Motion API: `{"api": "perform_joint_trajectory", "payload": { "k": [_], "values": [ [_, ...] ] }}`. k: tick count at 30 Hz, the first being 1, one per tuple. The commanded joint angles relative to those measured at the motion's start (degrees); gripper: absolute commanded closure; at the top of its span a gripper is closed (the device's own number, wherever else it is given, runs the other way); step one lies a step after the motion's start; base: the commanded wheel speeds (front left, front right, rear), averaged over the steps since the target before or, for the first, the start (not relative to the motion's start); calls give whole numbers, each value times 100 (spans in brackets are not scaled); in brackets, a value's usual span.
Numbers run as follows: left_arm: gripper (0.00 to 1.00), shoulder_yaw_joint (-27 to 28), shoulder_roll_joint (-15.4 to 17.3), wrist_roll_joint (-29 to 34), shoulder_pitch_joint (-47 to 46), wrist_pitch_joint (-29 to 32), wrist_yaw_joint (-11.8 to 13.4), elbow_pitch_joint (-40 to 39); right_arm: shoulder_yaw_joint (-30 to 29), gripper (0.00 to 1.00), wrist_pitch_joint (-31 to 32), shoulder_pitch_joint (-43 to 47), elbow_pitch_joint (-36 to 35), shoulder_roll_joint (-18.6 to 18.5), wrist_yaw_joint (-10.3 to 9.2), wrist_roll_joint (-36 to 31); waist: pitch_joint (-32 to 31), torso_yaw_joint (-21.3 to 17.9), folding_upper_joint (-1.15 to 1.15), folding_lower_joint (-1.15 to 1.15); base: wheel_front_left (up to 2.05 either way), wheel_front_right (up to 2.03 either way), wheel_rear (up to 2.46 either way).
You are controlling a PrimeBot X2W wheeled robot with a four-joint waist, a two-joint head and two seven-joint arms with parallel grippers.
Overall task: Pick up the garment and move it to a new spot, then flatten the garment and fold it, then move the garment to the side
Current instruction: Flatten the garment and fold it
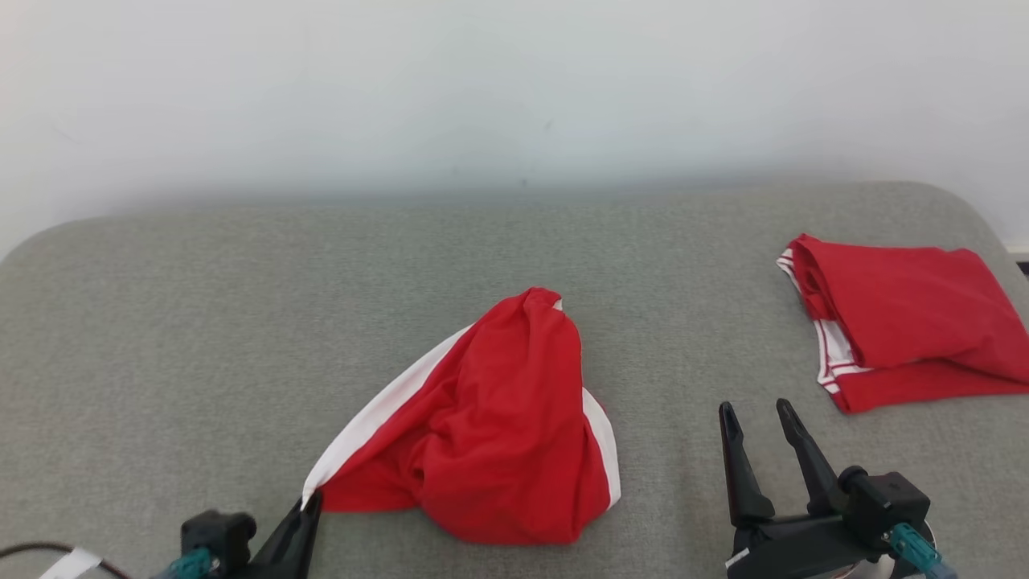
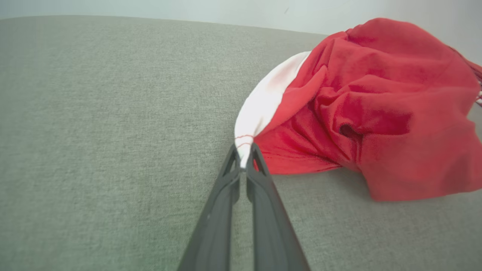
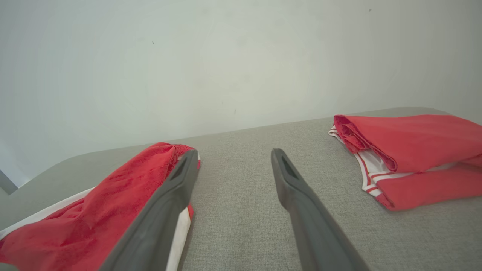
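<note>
On the grey cloth-covered table [image 1: 161, 322], near the middle and a little toward the robot, lies the crumpled garment [image 1: 490, 434], red with white bands along two of its edges. It is bunched into a heap that rises to a rounded peak at the far end and spreads wider at the near end, so it is not flat. The left gripper [image 2: 245, 150] reaches in from the lower left of the head view, and its jaws are clamped together on the near-left corner of the garment, just where the white band comes to a point. In the left wrist view a thin strip of white cloth with red stitching is pinched between the two dark fingers [image 2: 222, 203], which lie low, close to the table. The right gripper [image 1: 756, 410] is at the lower right of the head view, to the right of the garment and apart from it. Its jaws stand wide apart with nothing between them, and they point away from the robot over bare table. At the far right of the table a second red garment [image 1: 908, 322] with white and red striped trim lies folded, well apart from the first one. Behind the table stands a plain pale wall [image 1: 514, 80]
</note>
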Motion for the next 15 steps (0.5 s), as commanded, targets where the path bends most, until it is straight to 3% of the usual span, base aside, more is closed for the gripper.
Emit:
{"api": "perform_joint_trajectory", "payload": {
  "k": [1,6,7,8,9,10,15],
  "values": [
    [100,69,82,-128,274,63,110,-260,-28,0,-5,126,29,-7,-15,3,-103,173,0,0,0,0,0],
    [100,86,208,-173,598,160,303,-647,-11,0,-5,114,74,-4,-15,-24,-124,212,0,0,0,0,0],
    [65,92,228,-177,669,171,383,-754,-8,0,-5,126,95,-7,-15,-34,-146,216,0,0,0,0,0],
    [65,92,228,-177,669,171,383,-754,-8,0,-5,126,95,-7,-15,-34,-146,216,0,0,0,0,0],
    [42,84,234,-159,706,175,424,-795,-2,0,-5,130,101,-6,-15,-39,-156,217,0,0,0,0,0],
    [0,91,221,-145,727,152,469,-836,-1,0,-5,131,105,-4,-15,-39,-162,218,0,0,0,0,0],
    [0,154,202,-63,768,43,654,-1029,-6,0,-5,128,101,-5,-15,-53,-194,215,0,0,0,0,0]
  ]
}}
